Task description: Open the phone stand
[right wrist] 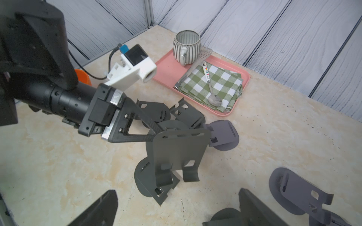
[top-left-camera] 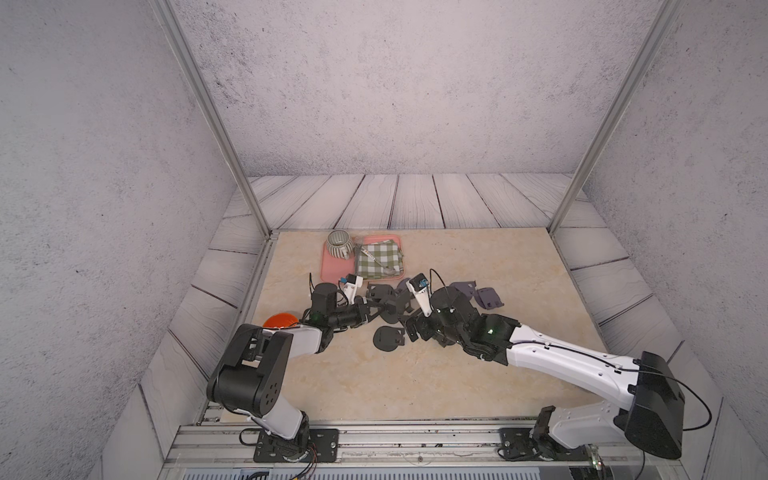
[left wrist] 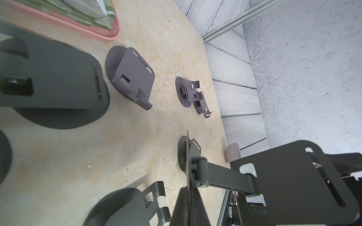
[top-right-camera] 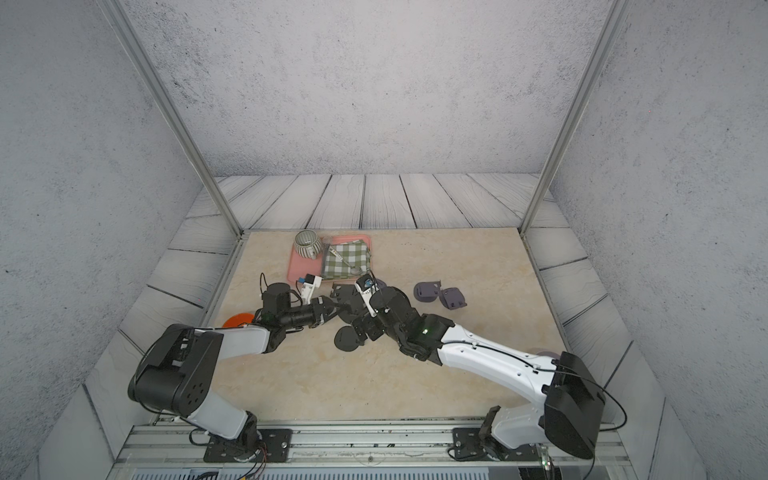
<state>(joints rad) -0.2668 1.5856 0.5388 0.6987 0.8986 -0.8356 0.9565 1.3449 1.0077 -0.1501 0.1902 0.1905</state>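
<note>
Just in front of the pink tray (right wrist: 225,114), near the middle of the table (right wrist: 58,156), the dark phone stand (right wrist: 179,152) stands unfolded among a clutter of similar stands. The left gripper (right wrist: 155,134) is clenched on the thin edge of its round base, and the right gripper (right wrist: 177,192) is spread wide, its fingers (right wrist: 101,207) short of the stand and grasping nothing. My worry is that narrow pinch: with one arm holding only an edge, any push on the hinge is likely to twist the base between the pads, so the stand could swivel, slip out and tip onto its neighbours. Crowding adds to the risk, since a lilac stand (right wrist: 225,135) lies just behind and another dark stand (right wrist: 188,115) is just beside the held one, so wide-open fingers closing in could knock or catch the wrong piece. If the hinge is stiff, force from the right arm may drag the whole stand rather than open it further. As for writing, the stands show no brand or label. The spoon (right wrist: 207,78) on the checked cloth (right wrist: 215,86) carries coloured letters too small to read, and a pale bowl (left wrist: 233,154) near the table's edge bears lettering that seems to begin "LUCKY", though the view is blurred.
</note>
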